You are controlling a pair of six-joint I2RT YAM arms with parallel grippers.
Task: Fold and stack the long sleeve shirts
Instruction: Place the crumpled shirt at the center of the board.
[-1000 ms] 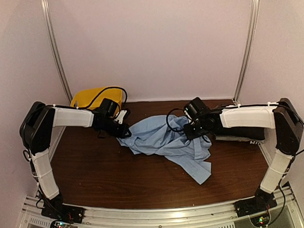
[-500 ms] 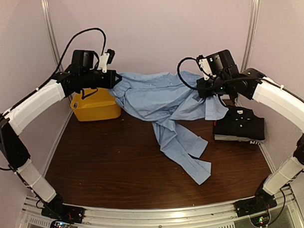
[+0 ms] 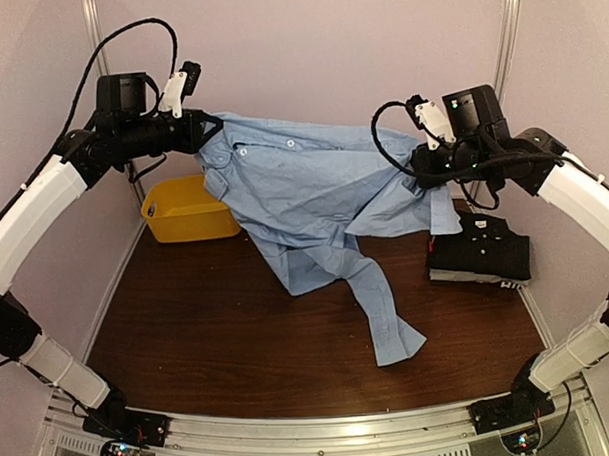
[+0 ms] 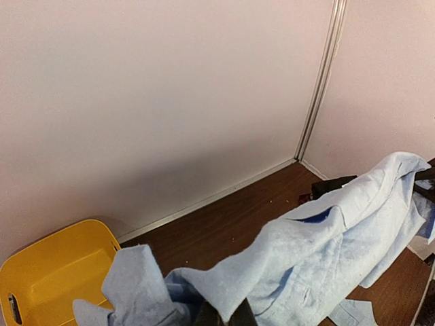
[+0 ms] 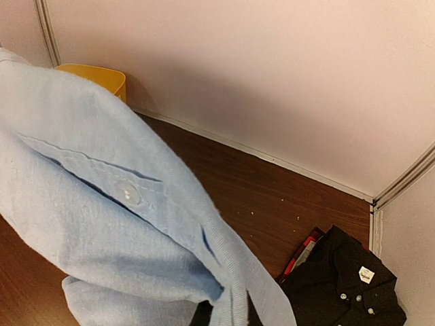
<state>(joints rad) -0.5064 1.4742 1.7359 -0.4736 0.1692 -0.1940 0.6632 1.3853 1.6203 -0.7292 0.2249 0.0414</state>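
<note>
Gripping light blue shirt (image 3: 313, 198) by both upper edges: left gripper (image 3: 211, 131) pinched tight on the collar end above the yellow bin (image 3: 184, 214), right gripper (image 3: 425, 172) pinched tight on the far edge above the folded black shirt (image 3: 480, 250). Hangs spread in the air between them, one sleeve trailing onto the table (image 3: 218, 341). Versus a second back: no longer heaped on the wood, both arms raised high and pulled wider apart.
</note>
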